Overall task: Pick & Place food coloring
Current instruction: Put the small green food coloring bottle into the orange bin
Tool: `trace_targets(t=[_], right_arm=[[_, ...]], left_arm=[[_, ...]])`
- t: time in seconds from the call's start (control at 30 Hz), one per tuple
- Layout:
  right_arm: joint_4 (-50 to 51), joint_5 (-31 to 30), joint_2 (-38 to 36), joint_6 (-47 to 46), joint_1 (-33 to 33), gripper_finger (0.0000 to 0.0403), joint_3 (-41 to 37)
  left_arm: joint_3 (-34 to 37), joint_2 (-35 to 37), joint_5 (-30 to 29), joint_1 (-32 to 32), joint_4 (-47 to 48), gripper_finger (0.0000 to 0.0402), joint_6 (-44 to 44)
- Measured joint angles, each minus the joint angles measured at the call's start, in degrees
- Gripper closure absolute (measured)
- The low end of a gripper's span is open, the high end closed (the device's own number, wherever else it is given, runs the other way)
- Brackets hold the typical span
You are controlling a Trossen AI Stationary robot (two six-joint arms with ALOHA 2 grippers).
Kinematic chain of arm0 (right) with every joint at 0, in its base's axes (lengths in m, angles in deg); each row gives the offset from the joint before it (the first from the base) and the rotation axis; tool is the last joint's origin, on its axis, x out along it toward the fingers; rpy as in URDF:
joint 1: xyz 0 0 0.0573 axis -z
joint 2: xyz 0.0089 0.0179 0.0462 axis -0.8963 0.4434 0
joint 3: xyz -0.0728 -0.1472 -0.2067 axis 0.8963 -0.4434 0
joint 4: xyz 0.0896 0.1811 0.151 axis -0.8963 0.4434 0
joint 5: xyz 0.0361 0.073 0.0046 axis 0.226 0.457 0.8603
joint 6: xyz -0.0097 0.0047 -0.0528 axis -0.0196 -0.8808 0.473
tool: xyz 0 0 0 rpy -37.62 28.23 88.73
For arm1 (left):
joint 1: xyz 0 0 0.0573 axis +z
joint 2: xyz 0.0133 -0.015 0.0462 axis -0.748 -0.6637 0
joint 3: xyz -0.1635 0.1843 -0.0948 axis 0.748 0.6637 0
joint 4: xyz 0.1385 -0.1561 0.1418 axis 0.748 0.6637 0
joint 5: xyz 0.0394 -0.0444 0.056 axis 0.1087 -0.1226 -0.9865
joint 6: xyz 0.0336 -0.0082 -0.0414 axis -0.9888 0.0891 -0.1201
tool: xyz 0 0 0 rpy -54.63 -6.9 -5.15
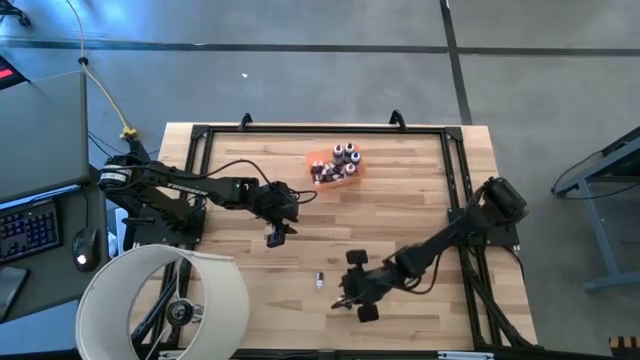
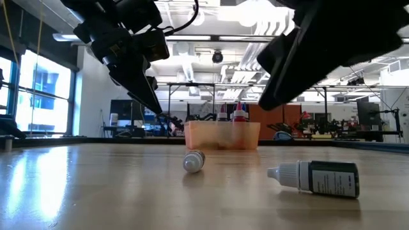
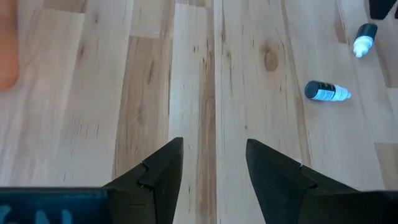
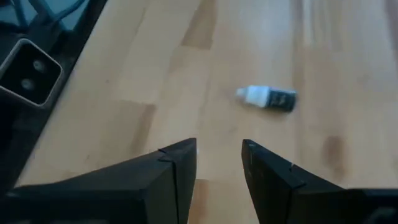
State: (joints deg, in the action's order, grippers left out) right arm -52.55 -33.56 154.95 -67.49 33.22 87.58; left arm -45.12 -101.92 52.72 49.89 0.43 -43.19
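The right pincer [image 1: 352, 297] hangs low over the table [image 1: 420, 190] with its fingers parted by a narrow gap and nothing between them; one food coloring bottle [image 4: 268, 98] lies on its side just ahead of it, so this looks like an approach to a pickup. A second bottle [image 2: 193, 161] lies nearby; the left pincer [image 3: 213, 171], open and empty, waits between these strays and the orange tray [image 1: 340, 178], where some of the other bottles [image 1: 343, 157] stand upright.
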Motion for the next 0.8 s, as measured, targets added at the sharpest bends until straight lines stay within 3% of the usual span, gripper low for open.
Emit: trace_targets(t=[0.2,0.4,0.8], right_arm=[[-6.7,1.4,5.1,-8.8,-2.3,0.028,0.0],[-4.4,2.2,7.6,-12.3,-4.3,0.0279,0.0],[1.7,-4.5,9.7,-7.8,-5.0,0.0279,0.3]], left_arm=[[0.0,0.0,0.1,0.0,0.3,0.0227,0.0],[0.0,0.0,0.1,0.0,0.7,0.0227,0.0],[0.0,0.0,0.2,0.0,1.2,0.0227,-0.1]])
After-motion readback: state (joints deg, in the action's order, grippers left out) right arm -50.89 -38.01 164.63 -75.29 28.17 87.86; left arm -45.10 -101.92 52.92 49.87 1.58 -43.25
